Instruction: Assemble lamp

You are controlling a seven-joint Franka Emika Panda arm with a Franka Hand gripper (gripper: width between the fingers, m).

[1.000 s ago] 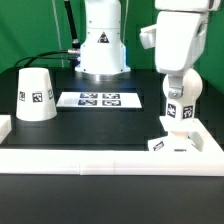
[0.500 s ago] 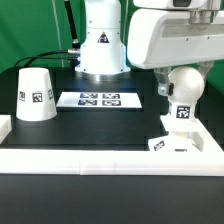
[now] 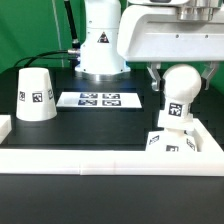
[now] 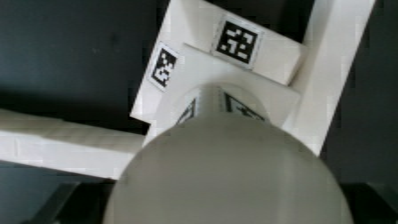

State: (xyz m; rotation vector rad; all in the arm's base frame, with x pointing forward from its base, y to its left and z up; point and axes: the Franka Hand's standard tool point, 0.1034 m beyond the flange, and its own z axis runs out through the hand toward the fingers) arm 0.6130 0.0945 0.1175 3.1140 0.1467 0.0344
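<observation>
The ball-shaped bulb (image 3: 181,84) is held at the exterior view's right, its tagged neck (image 3: 172,114) slightly tilted and reaching down to the small blocky base (image 3: 171,145). The base lies against the white border rail (image 3: 100,165). I cannot tell whether the neck is seated. My gripper (image 3: 181,78) is shut on the bulb, with dark fingers (image 3: 154,78) at its sides. In the wrist view the bulb (image 4: 222,165) fills the foreground over the tagged base (image 4: 222,55). The cone shade (image 3: 34,94) stands at the far left.
The marker board (image 3: 100,100) lies flat at the table's middle. The robot's white pedestal (image 3: 103,40) stands behind it. The rail (image 4: 45,130) borders the table's front and corners, close around the base.
The arm's white hand has turned, still holding the bulb. The bulb's neck now tilts a little, and the base sits where it did before.
</observation>
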